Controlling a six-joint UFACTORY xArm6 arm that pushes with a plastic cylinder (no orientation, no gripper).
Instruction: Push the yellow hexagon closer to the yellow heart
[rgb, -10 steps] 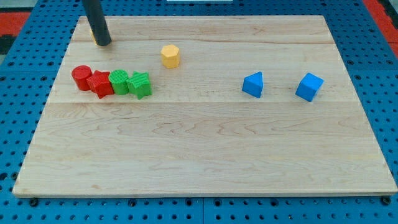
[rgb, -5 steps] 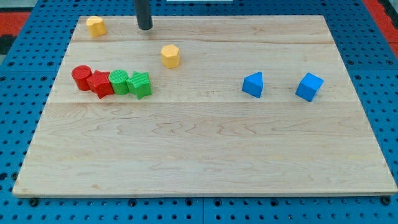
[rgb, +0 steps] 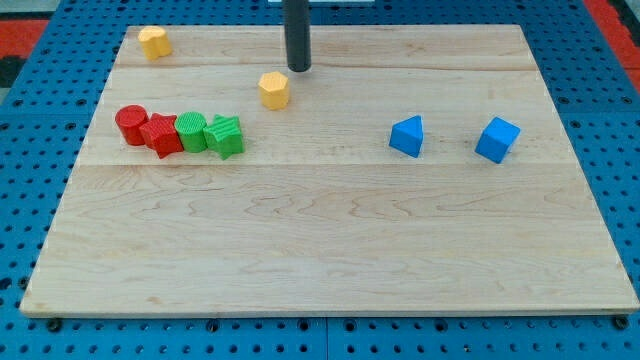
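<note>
i carry no pincer, only a rod holding nothing, and my tip sits just up-right of the yellow hexagon, not touching, so the push toward the yellow heart, far off at the worktop's top-left, is all left.

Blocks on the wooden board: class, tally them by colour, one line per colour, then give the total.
Yellow: 2, the yellow heart and the yellow hexagon
Red: 2
Green: 2
Blue: 2
Total: 8
</note>
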